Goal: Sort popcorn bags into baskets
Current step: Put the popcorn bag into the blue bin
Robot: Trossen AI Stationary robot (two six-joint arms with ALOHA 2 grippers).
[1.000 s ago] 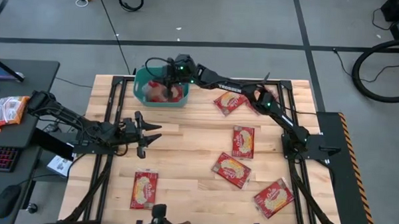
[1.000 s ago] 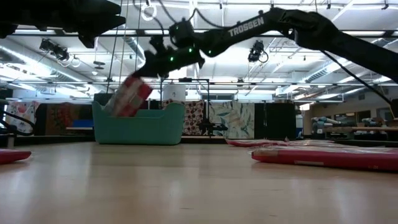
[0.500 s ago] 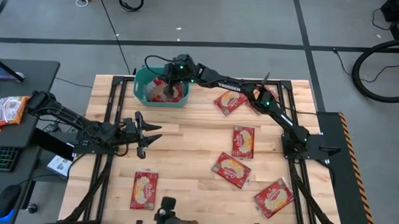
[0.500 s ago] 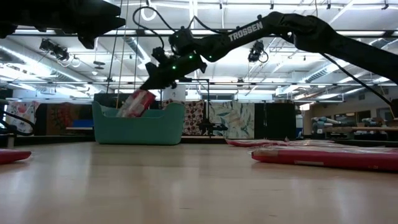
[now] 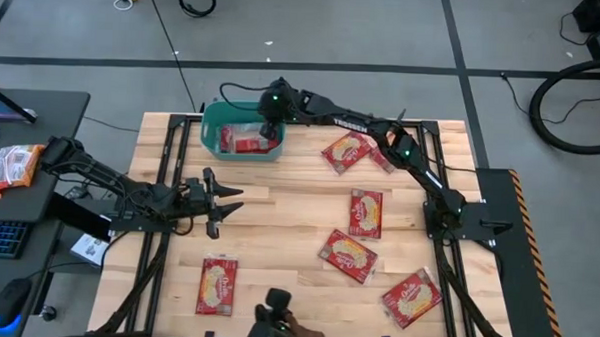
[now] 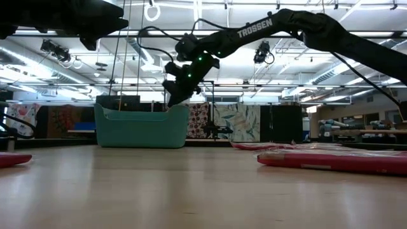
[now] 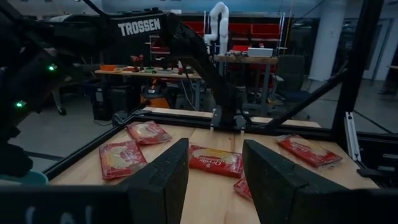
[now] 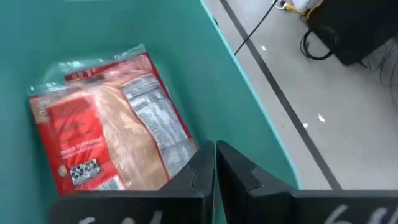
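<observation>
The teal basket [image 5: 213,135] stands at the table's far edge, left of centre; it also shows in the low view [image 6: 141,127]. Two red popcorn bags lie overlapped in the basket, the upper one back side up; they also show in the high view [image 5: 246,139]. My right gripper [image 5: 272,116] hangs over the basket's right end, shut and empty [image 8: 215,168]. My left gripper [image 5: 226,201] waits open and empty over the table's left half. Several more red bags lie flat on the table: [image 5: 346,150], [image 5: 365,213], [image 5: 347,255], [image 5: 412,297], [image 5: 216,286].
A side desk at the left carries paler orange-and-white packets [image 5: 10,166] and a keyboard. Black frame rails run along the table's edges. Bare wood lies between the basket and the bags at centre [image 5: 289,188]. A dark object shows at the near edge [image 5: 280,323].
My right gripper has carried a red bag down into the basket and let it go. The bag, tilted on end a second ago, now lies flat in the basket. The gripper has come down and drawn toward the basket's right end.
</observation>
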